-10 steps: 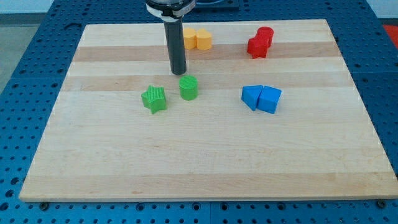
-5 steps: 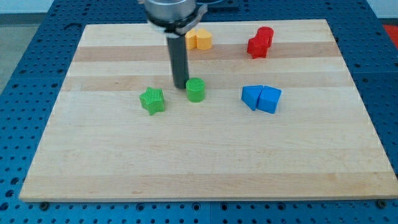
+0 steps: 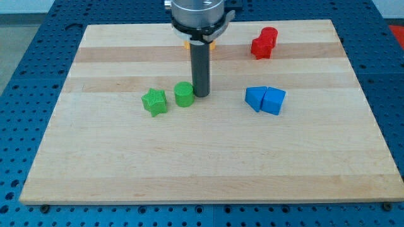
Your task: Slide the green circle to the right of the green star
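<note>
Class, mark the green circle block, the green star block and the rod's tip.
green circle block (image 3: 184, 94), camera view, top face
green star block (image 3: 154, 101), camera view, top face
my tip (image 3: 201, 94), camera view, rod's very end

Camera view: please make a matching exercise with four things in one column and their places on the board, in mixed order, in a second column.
1. green star
2. green circle
3. blue blocks
4. red blocks

A. view's top right
B. just left of my tip
C. right of my tip, mid-board
D. leftmost block

Pairs: 1-D, 2-B, 3-C, 4-A
</note>
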Available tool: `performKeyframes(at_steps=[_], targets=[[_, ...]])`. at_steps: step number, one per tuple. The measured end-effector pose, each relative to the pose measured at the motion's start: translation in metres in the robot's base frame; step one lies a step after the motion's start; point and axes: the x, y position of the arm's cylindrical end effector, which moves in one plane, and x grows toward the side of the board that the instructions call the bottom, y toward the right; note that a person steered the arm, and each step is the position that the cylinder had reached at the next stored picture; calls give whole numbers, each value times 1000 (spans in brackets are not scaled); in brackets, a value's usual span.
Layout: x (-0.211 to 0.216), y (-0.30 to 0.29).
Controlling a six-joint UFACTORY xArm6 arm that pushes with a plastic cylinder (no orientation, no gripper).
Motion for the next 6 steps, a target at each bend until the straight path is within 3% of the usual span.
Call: performKeyframes(at_steps=[2, 5, 6], targets=[[-25, 0], [0, -29], [-18, 25]])
